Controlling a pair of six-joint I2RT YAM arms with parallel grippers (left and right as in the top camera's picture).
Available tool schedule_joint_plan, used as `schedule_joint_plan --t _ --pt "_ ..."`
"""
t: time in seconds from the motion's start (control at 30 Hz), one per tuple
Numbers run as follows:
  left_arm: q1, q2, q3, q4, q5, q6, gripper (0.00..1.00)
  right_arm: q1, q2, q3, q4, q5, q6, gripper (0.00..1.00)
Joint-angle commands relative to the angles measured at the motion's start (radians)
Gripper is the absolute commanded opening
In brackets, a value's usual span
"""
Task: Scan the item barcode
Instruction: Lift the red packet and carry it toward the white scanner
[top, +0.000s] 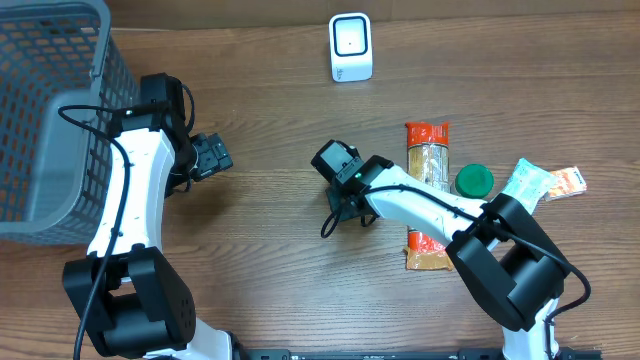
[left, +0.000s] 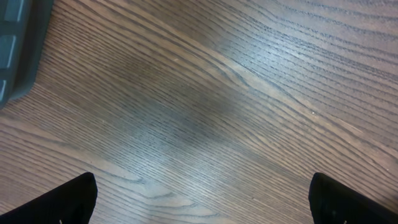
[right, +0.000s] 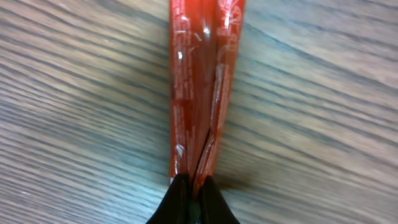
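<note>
In the right wrist view a thin red packet (right: 199, 93) stands edge-on above the wooden table, and my right gripper (right: 194, 185) is shut on its lower edge. From overhead the right gripper (top: 340, 168) sits at the table's middle and hides the packet beneath it. The white barcode scanner (top: 350, 47) stands at the far edge, well beyond that gripper. My left gripper (top: 212, 157) rests beside the basket. Its fingers (left: 68, 200) are spread wide over bare wood, holding nothing.
A grey mesh basket (top: 50, 120) fills the left side. Under the right arm lie an orange pasta packet (top: 428, 150), a green lid (top: 473, 181), a teal-and-white packet (top: 526, 182) and a small orange packet (top: 566, 182).
</note>
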Motion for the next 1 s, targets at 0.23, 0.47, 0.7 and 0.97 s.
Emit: schedule_joint_plan --t 0.23,0.47,0.7,0.97 --pt "-0.007 -0.01 0.01 0.001 -0.006 0.008 1.0 -0.008 -0.262 0.046 -0.066 0.27 -0.004 0.04" --pt "-0.007 -0.01 0.01 0.001 -0.006 0.008 1.0 -0.023 -0.336 0.046 -0.072 0.251 -0.042 0.04" --pt "-0.007 -0.01 0.01 0.001 -0.006 0.008 1.0 -0.022 -0.349 0.046 -0.076 0.229 -0.042 0.04" --pt "-0.007 -0.01 0.01 0.001 -0.006 0.008 1.0 -0.022 -0.349 0.046 -0.085 0.229 -0.042 0.04"
